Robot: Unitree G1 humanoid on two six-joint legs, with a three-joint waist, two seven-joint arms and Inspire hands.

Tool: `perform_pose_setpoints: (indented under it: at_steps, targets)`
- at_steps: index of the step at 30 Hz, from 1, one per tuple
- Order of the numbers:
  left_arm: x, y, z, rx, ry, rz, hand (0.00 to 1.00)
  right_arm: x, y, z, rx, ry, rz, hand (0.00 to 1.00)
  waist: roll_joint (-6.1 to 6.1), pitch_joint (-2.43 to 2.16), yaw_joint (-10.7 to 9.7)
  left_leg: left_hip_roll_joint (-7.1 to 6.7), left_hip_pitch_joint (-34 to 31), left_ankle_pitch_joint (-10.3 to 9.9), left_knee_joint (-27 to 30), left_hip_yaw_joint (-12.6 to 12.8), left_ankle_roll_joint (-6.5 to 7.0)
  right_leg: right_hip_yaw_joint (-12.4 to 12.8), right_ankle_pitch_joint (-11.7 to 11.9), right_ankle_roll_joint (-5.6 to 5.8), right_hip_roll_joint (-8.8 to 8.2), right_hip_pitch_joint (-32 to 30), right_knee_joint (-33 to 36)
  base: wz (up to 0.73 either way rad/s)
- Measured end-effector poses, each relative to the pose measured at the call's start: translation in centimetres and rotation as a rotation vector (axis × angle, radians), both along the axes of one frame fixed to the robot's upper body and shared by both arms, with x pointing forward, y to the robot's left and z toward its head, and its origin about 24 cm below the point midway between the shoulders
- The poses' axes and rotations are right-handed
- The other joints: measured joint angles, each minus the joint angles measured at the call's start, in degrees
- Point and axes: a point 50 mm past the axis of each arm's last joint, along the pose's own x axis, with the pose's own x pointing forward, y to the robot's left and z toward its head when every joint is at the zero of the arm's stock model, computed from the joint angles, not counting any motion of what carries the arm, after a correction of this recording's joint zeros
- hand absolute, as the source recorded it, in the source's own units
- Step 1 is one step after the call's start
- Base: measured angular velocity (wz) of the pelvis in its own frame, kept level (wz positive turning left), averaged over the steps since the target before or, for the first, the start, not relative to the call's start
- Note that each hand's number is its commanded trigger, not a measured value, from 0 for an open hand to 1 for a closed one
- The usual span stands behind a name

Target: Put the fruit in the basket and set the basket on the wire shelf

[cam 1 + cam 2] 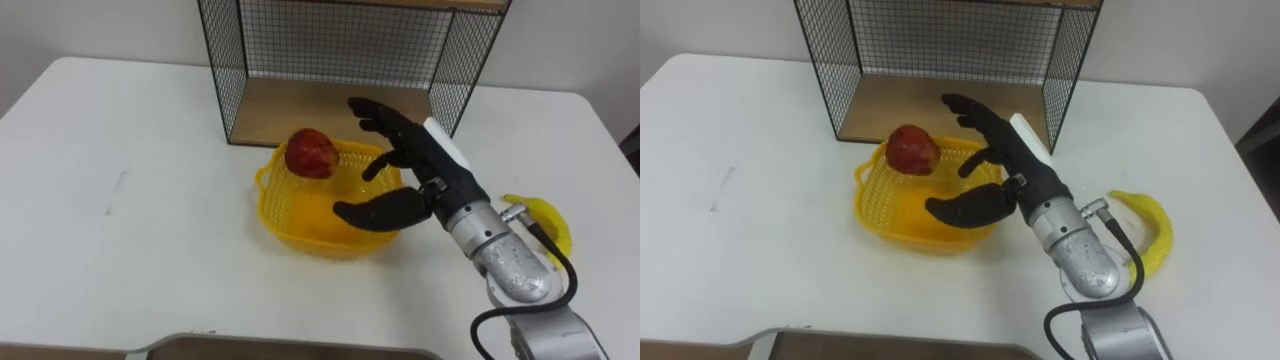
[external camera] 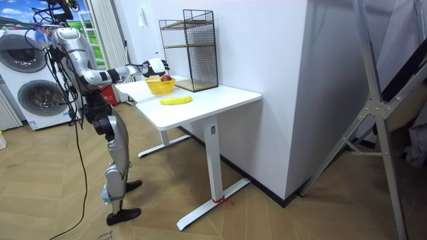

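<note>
Apple point(image 1: 311, 153) at basket point(image 1: 288, 226) rim; right hand point(image 1: 428, 168) fingers point(image 1: 375, 112) spread; banana point(image 1: 548, 214) half-hidden behind wrist.

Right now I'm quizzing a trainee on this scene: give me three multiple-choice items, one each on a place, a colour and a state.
1. Where is the banana? A in the basket; B on the table beside it; C in the robot hand.
2. What colour is the basket? A blue; B yellow; C white.
3. How is the robot hand? A open above the basket; B shut on the apple; C flat on the table.
B: it lies on the table, right of the basket. B: its mesh is yellow. A: fingers spread, clear of the apple.
</note>
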Motion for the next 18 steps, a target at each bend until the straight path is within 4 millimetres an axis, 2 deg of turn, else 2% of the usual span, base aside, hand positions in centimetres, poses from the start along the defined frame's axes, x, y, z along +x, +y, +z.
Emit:
perform_pose_setpoints:
  at_steps: [7,18]
  targets:
    - [-0.03,0.0,-0.01,-0.003,0.004,0.0,0.0,0.0,0.0,0.0,0.0,0.0,0.0,0.0,-0.23,-0.38,-0.04,0.01,0.01,0.0,0.05,0.0,0.0,-0.07,0.0,0.0,-0.01,0.08,0.02,0.0]
    - [-0.37,0.01,-0.08,-0.005,0.018,0.003,0.0,0.0,-0.01,0.01,0.001,0.0,-0.001,0.0,-0.26,-0.33,-0.1,0.02,0.25,0.0,-0.03,0.0,0.0,0.03,0.0,0.0,-0.01,0.21,0.01,0.0]
